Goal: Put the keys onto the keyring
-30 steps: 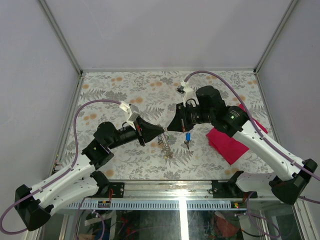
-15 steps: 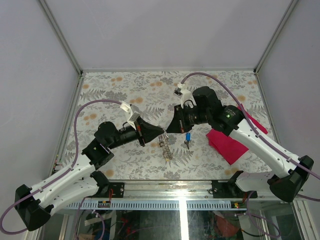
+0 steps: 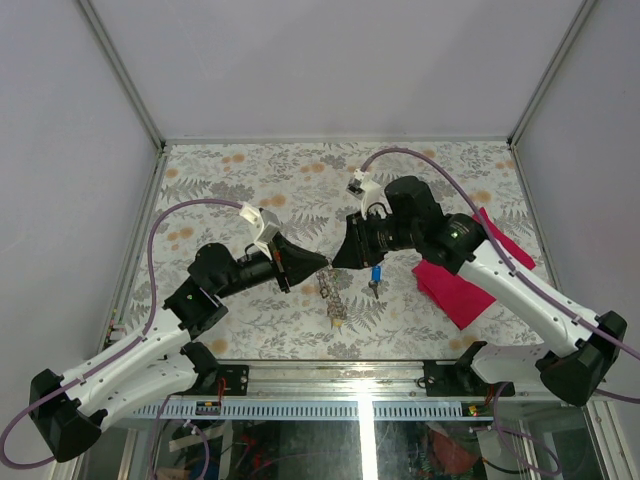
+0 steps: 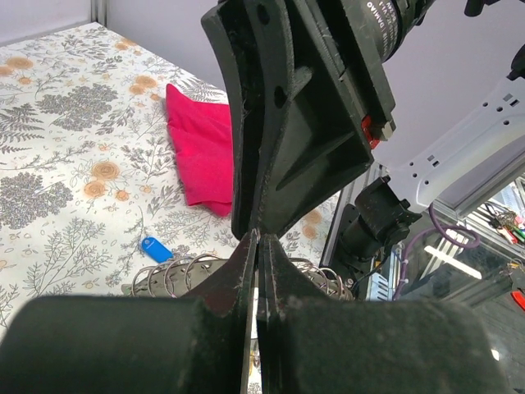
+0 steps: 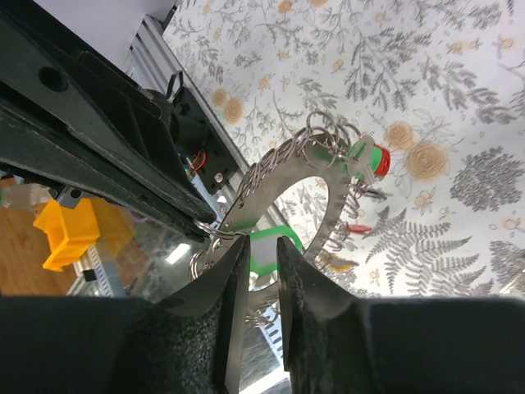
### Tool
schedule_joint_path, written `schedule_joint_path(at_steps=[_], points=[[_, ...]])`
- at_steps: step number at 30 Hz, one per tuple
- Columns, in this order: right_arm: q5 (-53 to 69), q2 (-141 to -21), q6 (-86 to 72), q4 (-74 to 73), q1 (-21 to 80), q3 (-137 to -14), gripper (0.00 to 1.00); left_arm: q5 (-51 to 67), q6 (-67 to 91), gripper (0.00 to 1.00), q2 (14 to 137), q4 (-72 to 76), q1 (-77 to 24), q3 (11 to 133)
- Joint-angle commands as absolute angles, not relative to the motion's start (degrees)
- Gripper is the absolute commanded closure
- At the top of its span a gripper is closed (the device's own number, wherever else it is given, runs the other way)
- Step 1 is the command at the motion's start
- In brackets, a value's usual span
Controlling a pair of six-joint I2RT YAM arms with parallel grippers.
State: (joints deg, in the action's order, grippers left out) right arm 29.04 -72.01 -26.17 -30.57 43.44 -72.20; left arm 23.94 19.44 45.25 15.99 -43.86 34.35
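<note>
Whereas a second ago they were pressed together, the right fingers (image 5: 215,300) now stand slightly apart, just beside the large grey metal ring (image 5: 283,176) hung with small coloured keys. A small key with a green plastic head (image 5: 261,246) shows in the gap between them, close to the ring's lower rim; whether it still touches either finger is unclear. I read this as a release, with the green key probably threaded on, though its loop is hidden. The left fingers (image 4: 238,287) remain tightly closed, pinching the ring's edge and holding it above the flowered desk (image 3: 250,180). The small key with a blue plastic head (image 3: 375,272) lies on the desk near the ring, on the right arm's side, not yet picked up. The red cloth (image 3: 455,290) lies beyond it.
</note>
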Motion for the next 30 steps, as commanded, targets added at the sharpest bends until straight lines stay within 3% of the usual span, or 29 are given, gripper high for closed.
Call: schedule_joint_path(at_steps=[1, 13, 22, 30], points=[[26.7, -66.4, -21.1, -25.4, 43.4, -72.3, 0.72, 23.7, 18.9, 1.00, 43.7, 22.6, -44.2, 36.9], [27.0, -50.7, -3.5, -5.7, 43.4, -58.6, 0.61, 29.3, 19.7, 1.00, 43.7, 24.3, -44.2, 38.1], [37.1, -44.5, 2.4, 11.4, 43.4, -48.2, 0.64, 40.4, 22.0, 1.00, 46.2, 29.4, -44.1, 40.0], [43.8, -45.6, 3.2, 12.8, 43.4, -48.0, 0.71, 44.0, 22.0, 1.00, 47.4, 29.4, -44.1, 41.3]])
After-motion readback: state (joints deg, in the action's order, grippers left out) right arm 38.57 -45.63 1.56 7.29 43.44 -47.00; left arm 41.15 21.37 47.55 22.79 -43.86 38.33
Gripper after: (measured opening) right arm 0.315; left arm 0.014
